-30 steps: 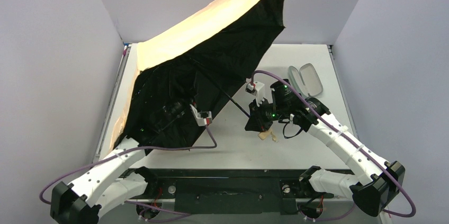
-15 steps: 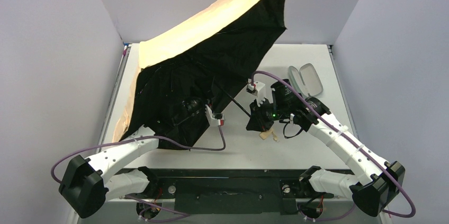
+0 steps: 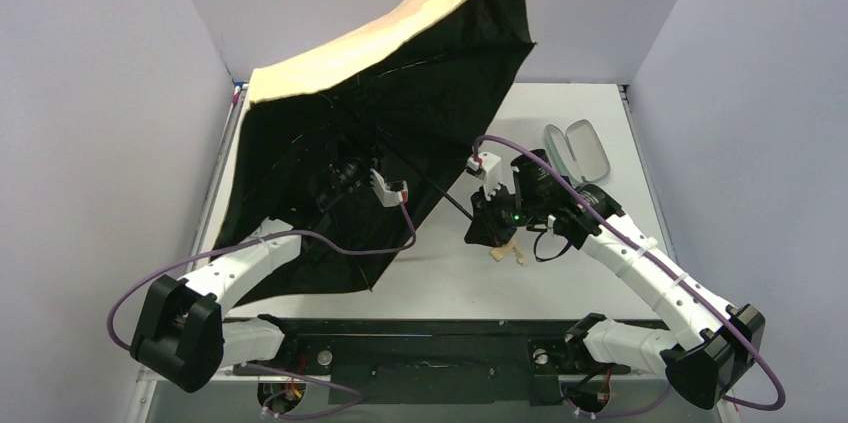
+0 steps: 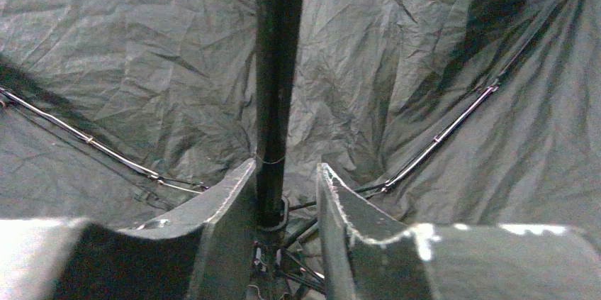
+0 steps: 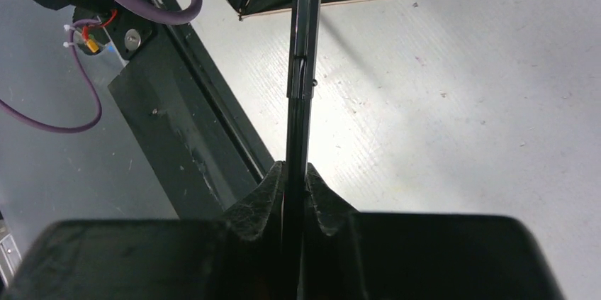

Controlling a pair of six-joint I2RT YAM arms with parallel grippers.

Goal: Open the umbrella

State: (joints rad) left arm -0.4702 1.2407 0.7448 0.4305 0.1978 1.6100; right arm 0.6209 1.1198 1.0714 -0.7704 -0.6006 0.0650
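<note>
The umbrella's canopy (image 3: pixel 400 103) is spread over the left half of the table, black lining facing me and tan fabric along its top edge. Its thin black shaft (image 3: pixel 440 193) runs down-right to a beige handle knob (image 3: pixel 502 254). My left gripper (image 3: pixel 345 175) is inside the canopy. In the left wrist view it (image 4: pixel 283 193) is open and straddles the shaft (image 4: pixel 278 66) at the runner, with the left finger (image 4: pixel 227 204) against the shaft and the right finger (image 4: pixel 344 204) apart from it. My right gripper (image 3: pixel 482 218) is shut on the shaft (image 5: pixel 301 66) near the handle, also seen in its wrist view (image 5: pixel 296 179).
A pale mint-green oval case (image 3: pixel 578 148) lies open behind the right arm. White walls close in the table on the left, back and right. The black base rail (image 3: pixel 430 343) runs along the near edge. The canopy rim (image 3: pixel 372 288) touches the table near the front.
My left gripper has moved up the shaft, deeper into the canopy. The canopy has swung left, showing more black lining. The right arm has held still.
</note>
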